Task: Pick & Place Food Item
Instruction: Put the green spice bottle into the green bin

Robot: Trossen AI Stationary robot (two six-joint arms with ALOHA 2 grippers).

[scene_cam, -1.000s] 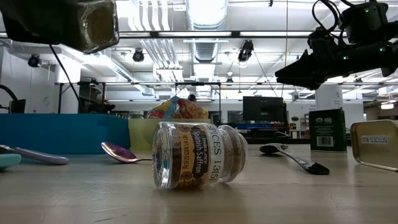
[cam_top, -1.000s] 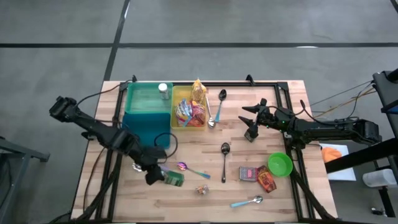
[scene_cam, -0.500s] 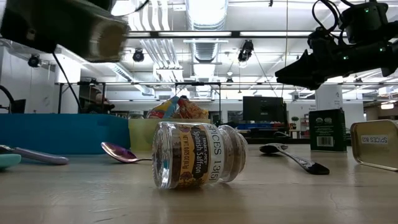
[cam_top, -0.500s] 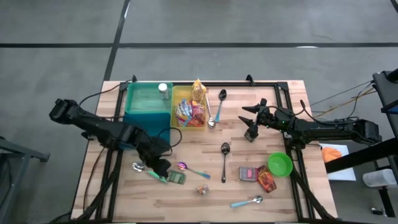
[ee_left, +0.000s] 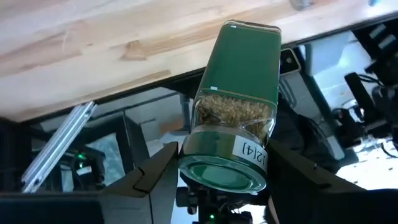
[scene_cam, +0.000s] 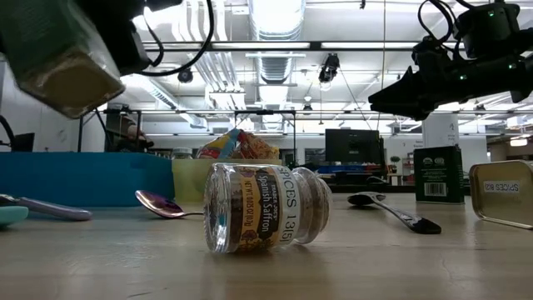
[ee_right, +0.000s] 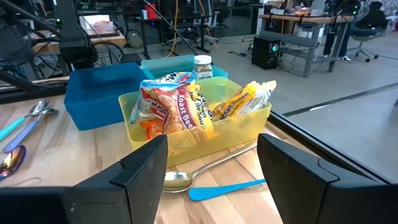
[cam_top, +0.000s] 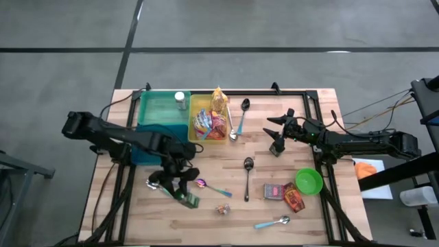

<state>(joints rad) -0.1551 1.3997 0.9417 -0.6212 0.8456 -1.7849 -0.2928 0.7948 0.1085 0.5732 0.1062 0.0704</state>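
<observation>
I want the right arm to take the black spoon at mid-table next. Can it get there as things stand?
Probably yes. The right end effector hangs open and empty, up and to the right of the black spoon, with bare table between them.

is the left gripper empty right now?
No, the left gripper is clamped on a green spice jar with seeds showing through its glass, held clear of the table.

Several spoons (cam_top: 247, 171), two bins (cam_top: 162, 118)

Snack packets (cam_top: 211, 122) in yellow bin (cam_top: 193, 104), right of teal bin (cam_top: 162, 115).
</observation>
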